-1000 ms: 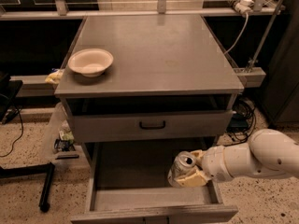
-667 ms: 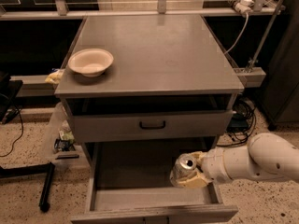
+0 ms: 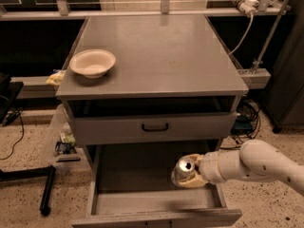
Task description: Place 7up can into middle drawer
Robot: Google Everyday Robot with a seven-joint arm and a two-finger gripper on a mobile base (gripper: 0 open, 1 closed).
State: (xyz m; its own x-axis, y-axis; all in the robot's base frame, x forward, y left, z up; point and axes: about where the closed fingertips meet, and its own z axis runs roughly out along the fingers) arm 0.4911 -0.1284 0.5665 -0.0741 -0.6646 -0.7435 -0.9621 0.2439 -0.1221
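The 7up can (image 3: pixel 182 170), silver with a shiny top, is held upright inside the open middle drawer (image 3: pixel 137 201), at its right side, at or just above the grey floor. My gripper (image 3: pixel 190 173) reaches in from the right on a white arm and is shut on the can, its cream fingers (image 3: pixel 194 180) wrapped around the can's body. The drawer is pulled out wide below the closed drawer front with the small black handle (image 3: pixel 155 127).
A cream round bowl (image 3: pixel 92 62) sits on the cabinet top (image 3: pixel 161 51) at the left. A clear bin with small items (image 3: pixel 62 139) hangs at the cabinet's left. Cables and a power strip (image 3: pixel 242 4) run at the right rear. A black stand leg (image 3: pixel 45 194) lies on the floor left.
The gripper and can have shifted slightly; the can still sits in the grip at the drawer's right side.
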